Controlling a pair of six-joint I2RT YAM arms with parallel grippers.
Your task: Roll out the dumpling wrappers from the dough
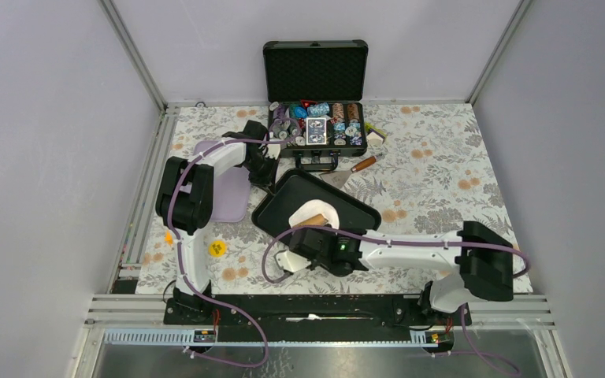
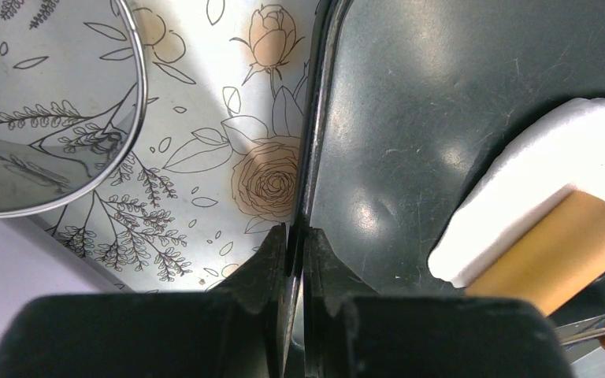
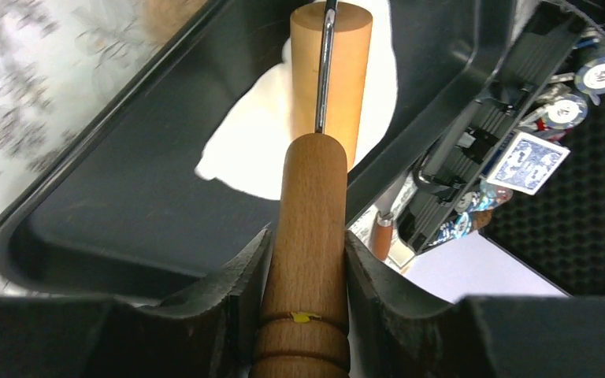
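Observation:
White dough [image 1: 321,211] lies flattened in a black tray [image 1: 280,209] at the table's middle. A wooden roller [image 3: 337,63] rests across the dough [image 3: 244,157], and my right gripper [image 3: 307,248] is shut on its wooden handle [image 3: 307,205], near the tray's front edge [image 1: 309,230]. My left gripper [image 2: 295,236] is shut on the tray's rim [image 2: 311,142] at its far left side [image 1: 270,183]. In the left wrist view the dough [image 2: 536,165] shows as a thick pad under the roller [image 2: 555,252]. No dumpling wrappers are in view.
An open black case [image 1: 315,94] with poker chips and cards stands behind the tray. A lavender board [image 1: 232,193] lies to the left. A shiny steel ring [image 2: 130,118] sits beside the tray's rim. A wooden-handled tool [image 1: 362,164] and a yellow disc [image 1: 217,248] lie on the floral cloth.

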